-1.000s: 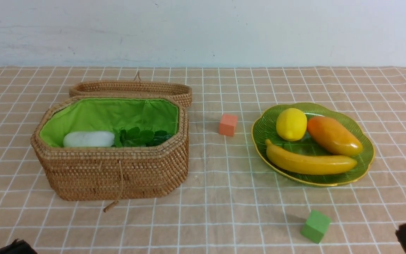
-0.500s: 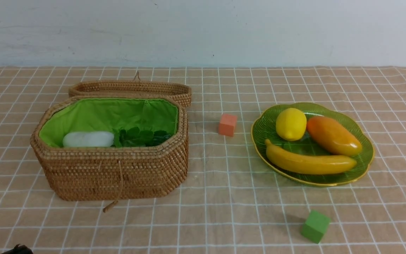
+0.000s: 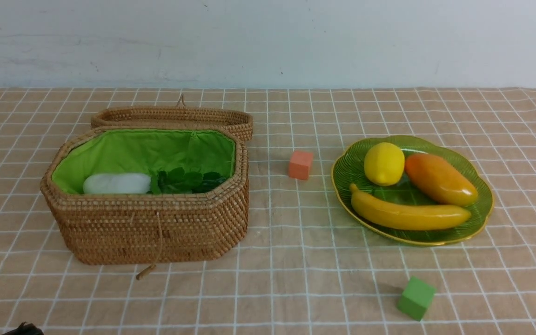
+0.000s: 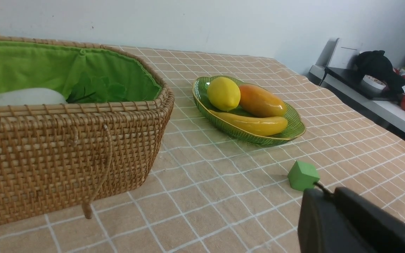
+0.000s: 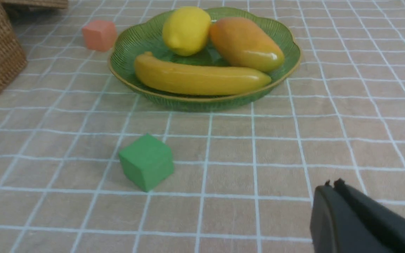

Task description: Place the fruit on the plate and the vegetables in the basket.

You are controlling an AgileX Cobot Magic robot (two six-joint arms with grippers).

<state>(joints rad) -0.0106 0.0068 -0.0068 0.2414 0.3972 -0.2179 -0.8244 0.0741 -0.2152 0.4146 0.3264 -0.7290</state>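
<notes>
While both arms sit low, left tool (image 4: 320, 191) and right tool (image 5: 332, 186) are closed, empty.

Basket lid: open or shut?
Open. The lid lies flipped back behind the basket, green lining and a white radish exposed.

No readable text, labels or numbers anywhere.

Matte black, smooth, wedge-shaped fingers (image 5: 332, 211) on both arms.
</notes>
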